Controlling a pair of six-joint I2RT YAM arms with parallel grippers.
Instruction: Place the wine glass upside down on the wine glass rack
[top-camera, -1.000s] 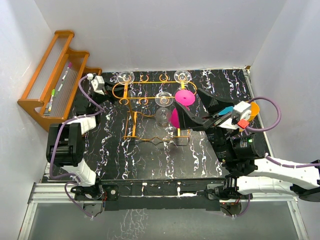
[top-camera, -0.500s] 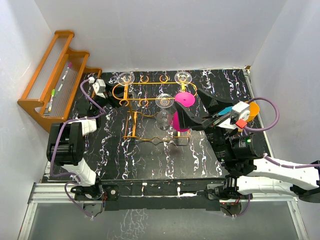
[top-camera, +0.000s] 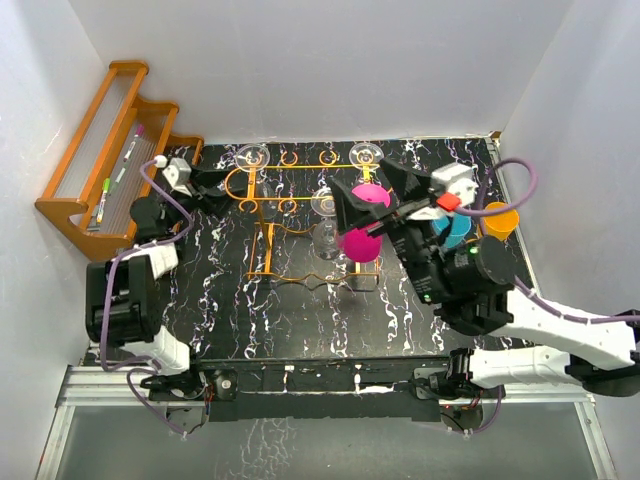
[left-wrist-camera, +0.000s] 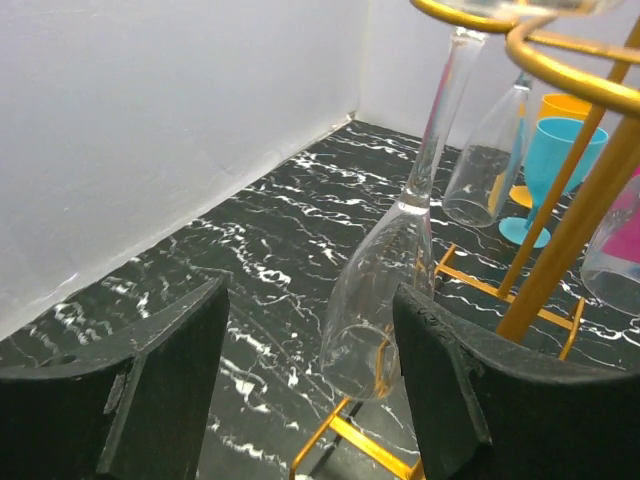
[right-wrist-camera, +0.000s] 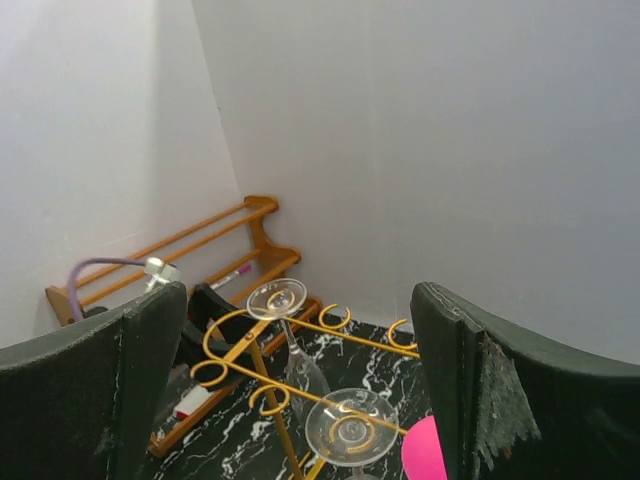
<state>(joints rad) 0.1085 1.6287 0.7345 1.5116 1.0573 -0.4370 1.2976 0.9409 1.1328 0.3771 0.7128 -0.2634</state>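
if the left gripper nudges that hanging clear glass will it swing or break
Probably swings: the glass hangs only by its foot from the rack, bowl free. Likely fragile, given the thin stem. Its smooth surface may slip in the left gripper.

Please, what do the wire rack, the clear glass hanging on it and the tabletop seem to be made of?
Wine glass rack: probably thin metal wire with a glossy orange-gold finish; highlights run along the rods.
Hanging wine glass: transparent glass or clear plastic; the tabletop shows through it.
Tabletop: black with white veins, a marble look, possibly only printed.
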